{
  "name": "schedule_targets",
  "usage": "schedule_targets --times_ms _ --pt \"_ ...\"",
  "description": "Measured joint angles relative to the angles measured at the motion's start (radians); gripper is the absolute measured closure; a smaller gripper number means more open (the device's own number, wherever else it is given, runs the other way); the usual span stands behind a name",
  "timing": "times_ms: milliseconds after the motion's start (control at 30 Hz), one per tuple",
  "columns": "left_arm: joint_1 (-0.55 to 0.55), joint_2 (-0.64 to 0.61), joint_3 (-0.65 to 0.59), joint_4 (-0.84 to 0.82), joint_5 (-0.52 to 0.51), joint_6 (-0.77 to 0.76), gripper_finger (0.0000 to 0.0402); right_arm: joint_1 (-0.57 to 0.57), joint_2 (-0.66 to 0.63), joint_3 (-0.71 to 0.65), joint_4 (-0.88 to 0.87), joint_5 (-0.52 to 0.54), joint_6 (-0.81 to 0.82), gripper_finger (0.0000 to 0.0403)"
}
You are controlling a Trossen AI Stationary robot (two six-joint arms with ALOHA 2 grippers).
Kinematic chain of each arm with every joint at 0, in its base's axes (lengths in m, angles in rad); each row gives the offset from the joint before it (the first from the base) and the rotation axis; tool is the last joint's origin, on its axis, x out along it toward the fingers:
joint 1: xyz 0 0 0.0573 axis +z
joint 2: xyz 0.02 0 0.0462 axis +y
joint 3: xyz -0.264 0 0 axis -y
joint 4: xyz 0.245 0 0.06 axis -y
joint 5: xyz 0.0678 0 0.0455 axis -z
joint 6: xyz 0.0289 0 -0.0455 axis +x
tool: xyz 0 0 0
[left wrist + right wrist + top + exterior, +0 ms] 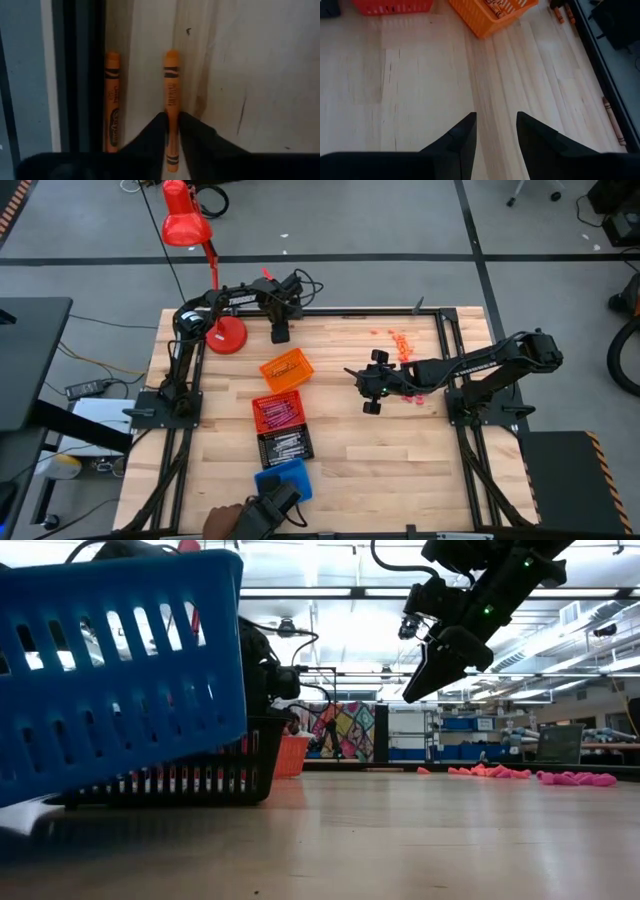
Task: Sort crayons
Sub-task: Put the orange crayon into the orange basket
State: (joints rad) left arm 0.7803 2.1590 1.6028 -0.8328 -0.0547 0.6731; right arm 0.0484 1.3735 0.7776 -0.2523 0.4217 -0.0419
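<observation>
Two orange crayons lie side by side at the table's far edge: one (pixel 171 90) on the wood, the other (pixel 112 100) against the black frame rail. My left gripper (pixel 280 330) points down there, shut on the first crayon. Small bright pieces lie in loose orange (pixel 400 340) and pink (pixel 415 395) heaps at the right. My right gripper (pixel 368 390) hangs open over bare wood (pixel 496 130), near the pink heap, touching nothing. In the low view it shows as dark fingers (pixel 425 675) slanting down. My left gripper pinches the orange crayon between its two fingers (pixel 159 125), on its two long sides (pixel 171 107) and near its middle. The fingers come from above, pointing down, across the crayon. The crayon lies flat on the wood.
Orange (pixel 286 369), red (pixel 277 411), black (pixel 285 445) and blue (pixel 283 480) trays stand in a row down the table's middle. A red lamp's base (pixel 225 335) sits at the far left. A person's hand (pixel 225 522) shows at the near edge. A maroon crayon (pixel 612 120) lies by the rail.
</observation>
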Motion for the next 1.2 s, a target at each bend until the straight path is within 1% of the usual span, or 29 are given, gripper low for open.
schedule_targets --times_ms 100,167,333,467,600,867,967,1100,1200 --pt "0.000 0.000 0.000 -0.001 0.000 -0.001 0.0379 0.000 0.000 0.000 0.001 0.000 -0.001 0.0260" --pt "0.000 -0.001 0.001 -0.001 0.000 -0.005 0.0388 0.000 0.000 0.000 0.001 0.001 -0.001 0.0260" --pt "-0.009 -0.001 0.001 -0.007 -0.012 -0.007 0.0373 0.000 0.000 0.000 0.001 0.000 -0.002 0.0260" --pt "-0.023 0.000 0.001 -0.013 -0.043 -0.008 0.0373 0.000 0.000 0.000 0.006 -0.001 -0.002 0.0260" --pt "-0.033 0.002 0.012 -0.030 -0.053 -0.012 0.0375 0.000 0.000 0.000 0.006 -0.001 0.003 0.0260" --pt "-0.039 0.004 0.116 -0.163 -0.049 -0.071 0.0374 0.002 0.000 0.000 0.005 -0.005 0.004 0.0260" --pt "-0.043 0.001 0.152 -0.239 -0.047 -0.112 0.0374 0.003 0.000 0.000 0.005 -0.005 0.004 0.0260" --pt "-0.067 -0.026 0.164 -0.332 0.002 -0.158 0.0374 0.003 0.000 0.000 0.005 -0.004 0.011 0.0260" --pt "-0.098 -0.067 0.165 -0.373 0.008 -0.187 0.0374 0.003 0.000 0.000 0.004 0.002 0.019 0.0260"
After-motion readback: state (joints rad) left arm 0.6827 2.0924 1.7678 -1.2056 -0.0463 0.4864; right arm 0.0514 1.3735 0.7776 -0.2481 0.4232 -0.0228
